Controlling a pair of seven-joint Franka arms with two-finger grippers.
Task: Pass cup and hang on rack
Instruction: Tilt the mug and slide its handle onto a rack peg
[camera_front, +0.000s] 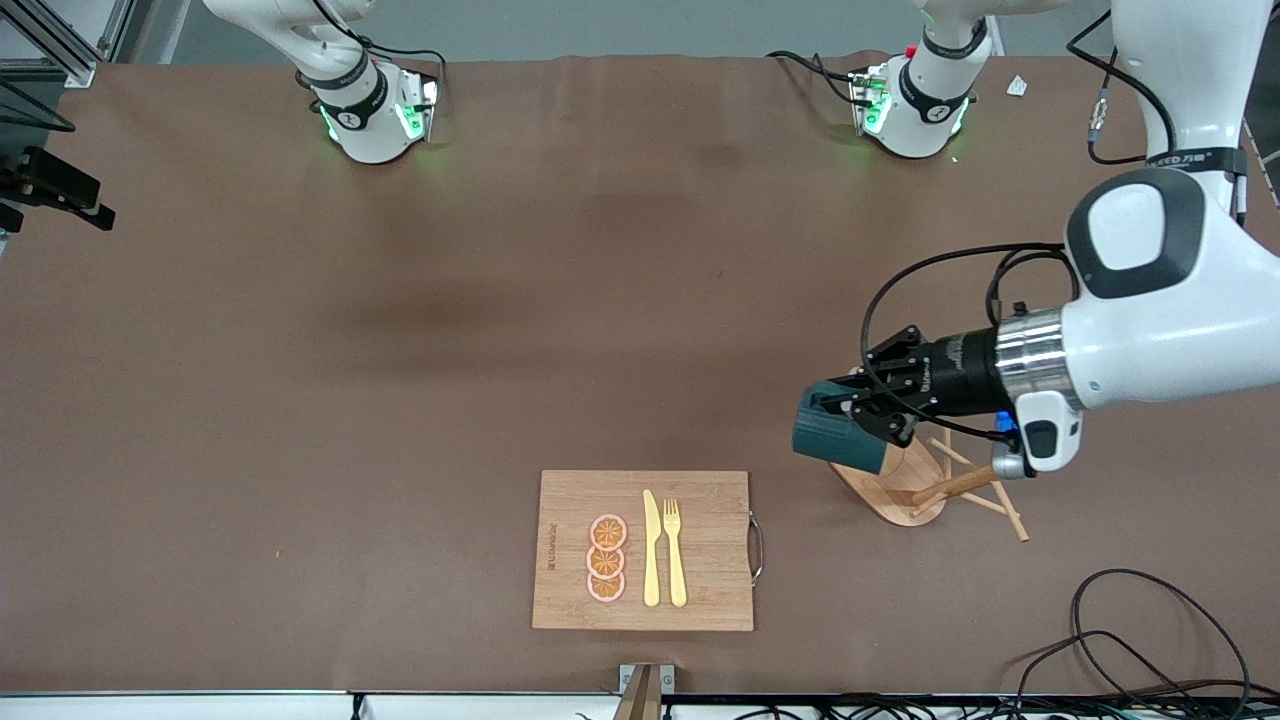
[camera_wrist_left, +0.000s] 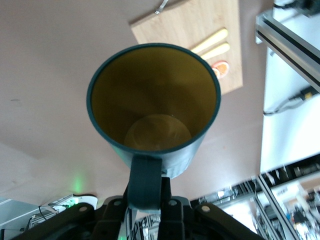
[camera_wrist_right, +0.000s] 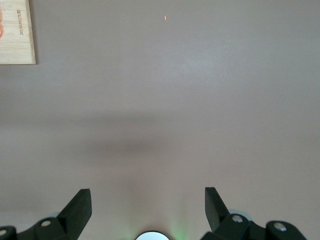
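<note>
Held off the table: the cup (camera_front: 835, 435), dark teal outside, golden-brown inside, lying on its side over the oval base (camera_front: 890, 492) of the rack (camera_front: 925, 488). Looks rigid and glazed, so probably slick, modest in weight, and liable to chip if knocked against wood. Seems empty in the left wrist view, with nothing to spill.

Gripped by the handle (camera_wrist_left: 145, 182) alone, pinched between the fingers of the left gripper (camera_front: 858, 408), which is clamped on it. Leaves the whole body cantilevered out from the pinch, so likely prone to pivoting about the handle under any bump. Calls for slow, level motion. Also blocks part of the handle's loop, the very part that has to slide over a peg; best to keep the pinch low on the handle and present the free gap to the dowel.

Just beside and partly under the cup: thin, light wooden pegs (camera_front: 1000, 505) sticking out toward the left arm's end of the table. Judged easy to push or tip along with the whole rack, given how slender it all looks.

Toward the right arm's end, nearer the front camera: a bamboo cutting board (camera_front: 700, 490) carrying three orange slices (camera_front: 606, 558), a yellow knife (camera_front: 651, 548) and a fork (camera_front: 675, 550), well apart from the rack.

Partly visible at the left edge of the front view: the right gripper (camera_wrist_right: 147, 200), fingers spread wide with nothing between them, over bare brown table (camera_wrist_right: 200, 100), apparently waiting.
</note>
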